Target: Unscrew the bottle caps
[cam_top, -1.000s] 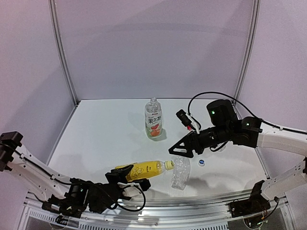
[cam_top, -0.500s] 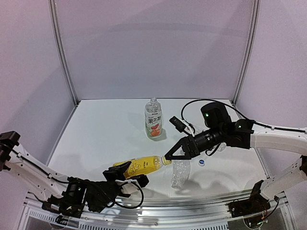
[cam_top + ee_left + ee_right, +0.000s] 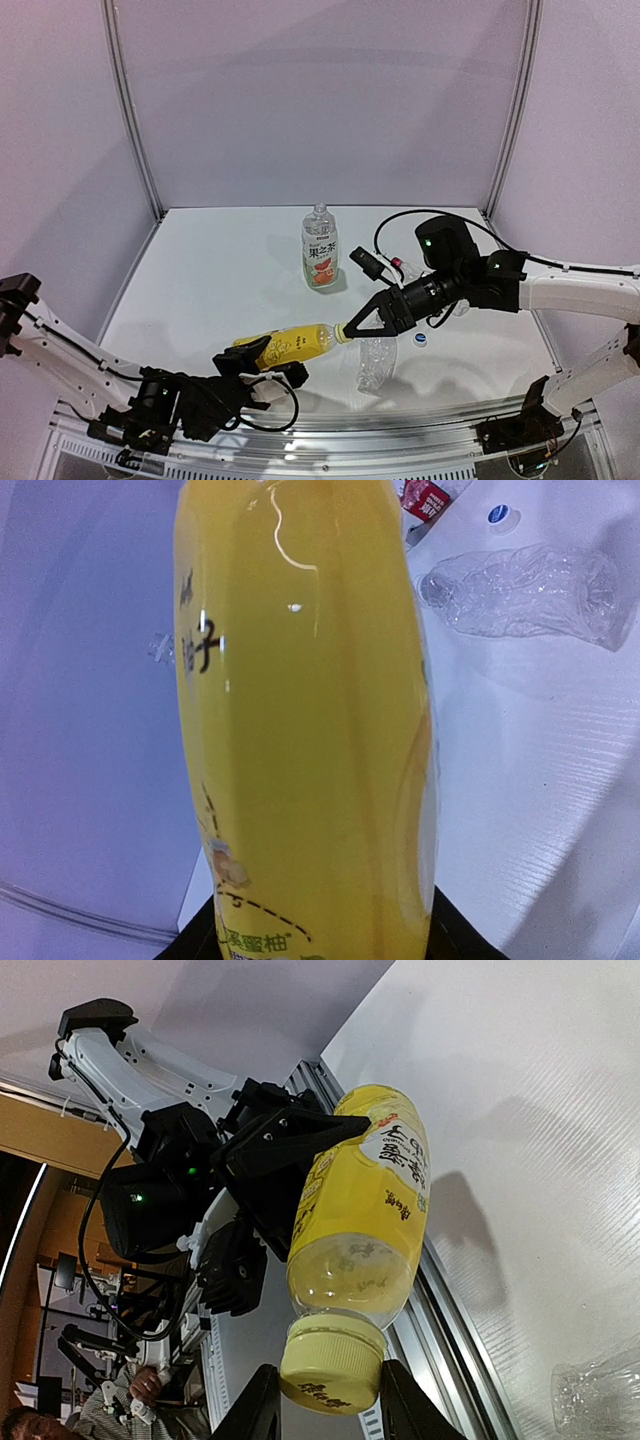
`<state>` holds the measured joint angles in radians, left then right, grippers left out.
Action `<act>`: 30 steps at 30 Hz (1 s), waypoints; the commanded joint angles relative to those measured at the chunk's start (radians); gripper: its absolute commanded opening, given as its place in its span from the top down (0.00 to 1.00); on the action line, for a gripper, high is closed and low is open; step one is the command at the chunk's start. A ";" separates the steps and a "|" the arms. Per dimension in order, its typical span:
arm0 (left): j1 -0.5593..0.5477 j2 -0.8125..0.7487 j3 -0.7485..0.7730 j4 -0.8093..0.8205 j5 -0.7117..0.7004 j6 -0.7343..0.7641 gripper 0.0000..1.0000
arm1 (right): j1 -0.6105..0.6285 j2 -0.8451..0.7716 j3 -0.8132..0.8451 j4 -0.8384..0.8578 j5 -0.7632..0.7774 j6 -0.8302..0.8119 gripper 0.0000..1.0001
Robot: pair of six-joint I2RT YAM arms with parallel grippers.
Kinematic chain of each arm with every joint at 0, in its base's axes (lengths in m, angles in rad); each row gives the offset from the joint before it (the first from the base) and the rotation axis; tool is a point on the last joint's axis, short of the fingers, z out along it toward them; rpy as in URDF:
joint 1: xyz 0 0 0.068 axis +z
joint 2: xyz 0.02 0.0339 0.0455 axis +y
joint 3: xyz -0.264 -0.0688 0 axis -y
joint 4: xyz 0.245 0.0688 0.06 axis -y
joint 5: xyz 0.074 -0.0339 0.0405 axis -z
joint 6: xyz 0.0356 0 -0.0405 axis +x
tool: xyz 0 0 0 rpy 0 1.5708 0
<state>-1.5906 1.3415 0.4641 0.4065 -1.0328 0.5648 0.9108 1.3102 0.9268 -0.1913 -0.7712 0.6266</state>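
- Left gripper (image 3: 262, 365): clenched on the body of the yellow bottle (image 3: 290, 345); the bottle hangs clear of the table (image 3: 200, 280) at its 6 o'clock edge, just beside a crushed clear bottle (image 3: 375, 362) at its 4 o'clock.
- Right gripper (image 3: 345, 331): jaws pressed on both sides of the yellow cap (image 3: 332, 1365); I read this as a grip.
- Hazard, slip: the label is smooth; if the left hold is too light, I expect the body to turn with the cap.
- Hazard, spill: the bottle looks empty and is nearly level; a freed cap would let hardly any liquid run out.
- Hazard, misalignment: twisting off-axis could pry the cap from the fingers.
- Orientation: long axis runs 8 o'clock to between 2 and 3 o'clock; cap end leads, slightly raised.
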 commanded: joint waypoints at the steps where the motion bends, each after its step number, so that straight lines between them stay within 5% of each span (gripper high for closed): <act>1: 0.010 -0.025 0.012 -0.023 -0.005 -0.038 1.00 | 0.019 0.015 0.004 -0.042 0.005 -0.022 0.69; 7: 0.011 -0.028 0.014 -0.034 0.005 -0.043 1.00 | 0.027 0.002 0.033 -0.117 0.062 -0.104 0.83; 12: 0.024 -0.042 0.018 -0.073 0.053 -0.083 1.00 | 0.111 -0.014 0.152 -0.344 0.369 -0.455 0.94; 16: 0.045 -0.093 0.015 -0.140 0.147 -0.153 1.00 | 0.251 -0.018 0.177 -0.399 0.789 -0.798 0.94; 24: 0.073 -0.223 -0.016 -0.179 0.260 -0.213 1.00 | 0.361 0.005 0.121 -0.319 1.050 -1.218 0.93; 30: 0.074 -0.233 -0.009 -0.206 0.292 -0.219 1.00 | 0.411 -0.048 0.014 -0.101 1.247 -1.512 0.80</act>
<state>-1.5215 1.1152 0.4461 0.1944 -0.7792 0.3847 1.2961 1.2972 0.9791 -0.4007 0.2810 -0.6308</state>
